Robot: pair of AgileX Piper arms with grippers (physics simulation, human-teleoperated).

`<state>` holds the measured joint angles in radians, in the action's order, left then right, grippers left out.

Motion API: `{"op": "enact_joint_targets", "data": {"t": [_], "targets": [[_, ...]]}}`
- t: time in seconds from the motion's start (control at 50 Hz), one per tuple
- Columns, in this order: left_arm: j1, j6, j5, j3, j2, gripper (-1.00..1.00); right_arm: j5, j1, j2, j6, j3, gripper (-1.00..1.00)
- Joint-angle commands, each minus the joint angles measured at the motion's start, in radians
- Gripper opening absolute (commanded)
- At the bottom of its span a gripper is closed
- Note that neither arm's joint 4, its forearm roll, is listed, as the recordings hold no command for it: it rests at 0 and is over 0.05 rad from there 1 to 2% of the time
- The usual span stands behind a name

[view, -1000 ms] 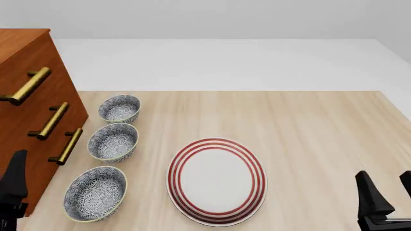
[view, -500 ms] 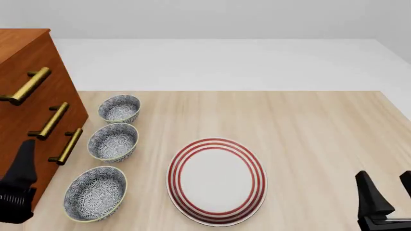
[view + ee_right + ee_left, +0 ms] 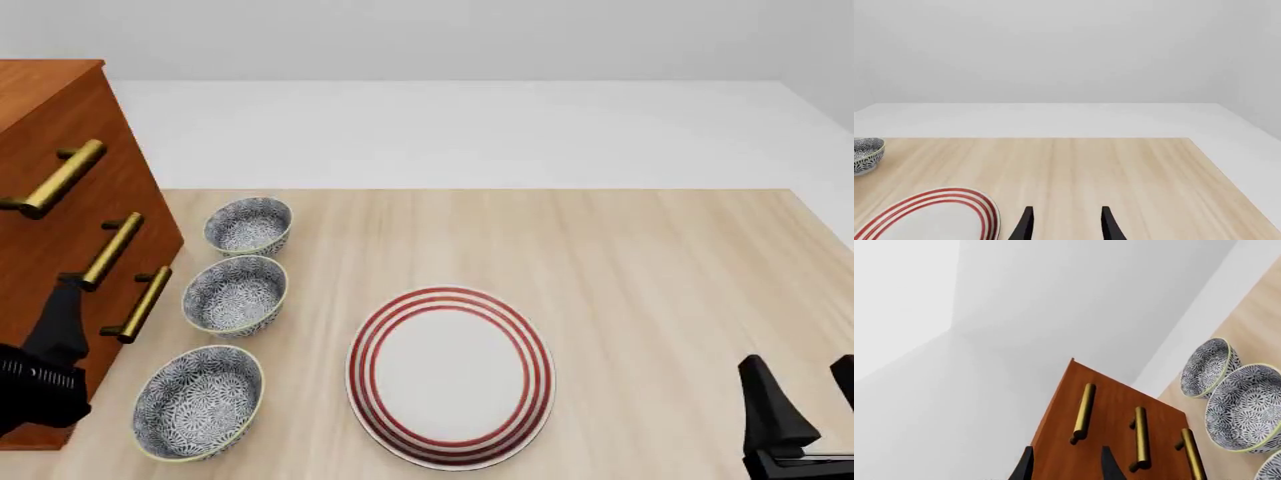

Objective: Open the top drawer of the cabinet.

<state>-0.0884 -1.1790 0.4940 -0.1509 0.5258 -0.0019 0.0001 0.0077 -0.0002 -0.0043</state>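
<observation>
Facing cabinet (image 3: 1111, 430), left tool (image 3: 1065, 465) empty, top drawer (image 3: 1084, 412) shut

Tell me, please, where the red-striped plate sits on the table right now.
In the front view the red-striped plate lies flat on the table's near middle, right of the three patterned bowls, well left of the right gripper.

Three little patterned bowls sit in a row down the left side of the wooden table (image 3: 667, 260): far bowl (image 3: 248, 225), middle bowl (image 3: 235, 294), near bowl (image 3: 199, 402). Just right of them there's a big white plate with red rings (image 3: 451, 376).
</observation>
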Motion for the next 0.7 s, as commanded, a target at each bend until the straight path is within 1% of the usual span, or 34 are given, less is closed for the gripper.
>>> {"op": "enact_joint_targets", "data": {"t": [0.02,0.22,0.7], "targets": [[-0.01,-0.016,0.064,0.0,0.075,1.0,0.0,0.0,0.0,0.0,0.0,1.0],[-0.019,-0.022,0.113,-0.014,0.139,1.0,0.0,0.0,0.0,0.0,0.0,1.0],[-0.038,-0.036,0.177,-0.05,0.244,1.0,0.0,0.0,0.0,0.0,0.0,1.0]]}}
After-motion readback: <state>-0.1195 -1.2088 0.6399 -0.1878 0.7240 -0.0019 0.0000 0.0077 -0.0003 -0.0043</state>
